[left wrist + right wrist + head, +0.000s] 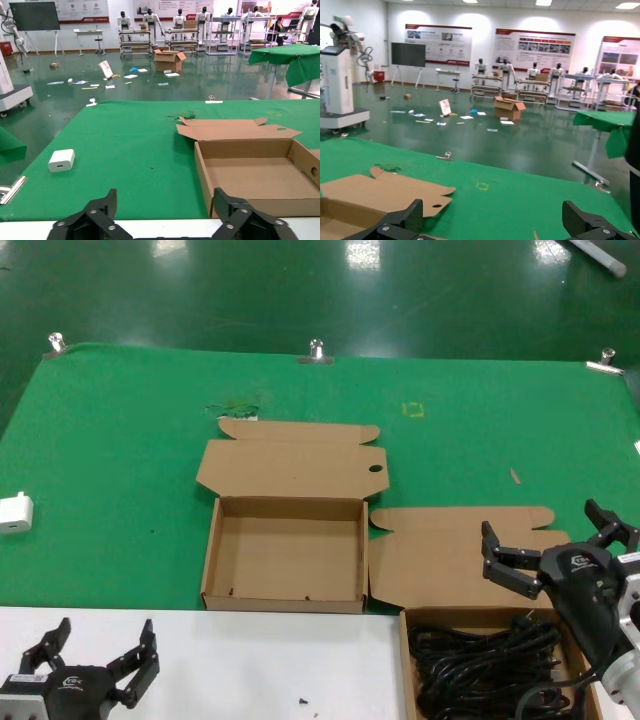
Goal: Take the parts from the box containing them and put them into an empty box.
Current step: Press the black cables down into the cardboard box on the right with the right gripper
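Observation:
The black power cords [490, 665] lie coiled in a brown carton [404, 660] at the front right; its lid flap [450, 555] lies open behind it. An empty brown carton [285, 565] with small dark specks along its base stands in the middle, its lid flap [290, 465] folded back with one round hole. It also shows in the left wrist view [250, 175]. My right gripper [545, 540] is open and empty, held above the far edge of the cord carton. My left gripper [100, 645] is open and empty over the white front strip, left of the empty carton.
A small white adapter [14, 512] lies at the left edge of the green cloth; it also shows in the left wrist view [62, 160]. Metal clips [316, 352] hold the cloth along the far edge. A yellow square mark [413, 410] is on the cloth behind the cartons.

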You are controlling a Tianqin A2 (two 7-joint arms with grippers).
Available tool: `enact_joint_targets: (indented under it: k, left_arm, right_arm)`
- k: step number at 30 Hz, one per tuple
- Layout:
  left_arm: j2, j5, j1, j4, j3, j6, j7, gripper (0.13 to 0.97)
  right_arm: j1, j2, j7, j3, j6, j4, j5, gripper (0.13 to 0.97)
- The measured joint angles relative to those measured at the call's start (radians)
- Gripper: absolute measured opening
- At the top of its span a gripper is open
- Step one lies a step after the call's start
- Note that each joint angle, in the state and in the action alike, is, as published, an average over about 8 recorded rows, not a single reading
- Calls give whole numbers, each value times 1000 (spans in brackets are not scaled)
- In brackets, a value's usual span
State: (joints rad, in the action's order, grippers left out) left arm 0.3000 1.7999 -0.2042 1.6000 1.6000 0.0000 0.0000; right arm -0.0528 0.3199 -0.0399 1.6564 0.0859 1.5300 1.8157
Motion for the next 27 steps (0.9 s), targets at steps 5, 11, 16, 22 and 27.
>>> enact_joint_targets:
  k: [5,11,16,22,27]
  left_arm:
    - [0,0,0,0,0,0,0,668]
    - [0,0,0,0,0,0,0,510]
    - [0,0,0,0,0,0,0,415]
    - [0,0,-1,0,0,0,0,306]
    - [0,0,-1,0,0,0,0,229]
  right_arm:
    - [1,21,-3,6,35,6,0,966]
    - [-19,97,17,49,95,18,-19,966]
    - [-60,191,69,112,174,26,-55,966]
    - [-128,299,105,182,305,23,-101,966]
    - [-199,371,92,227,438,8,-124,966]
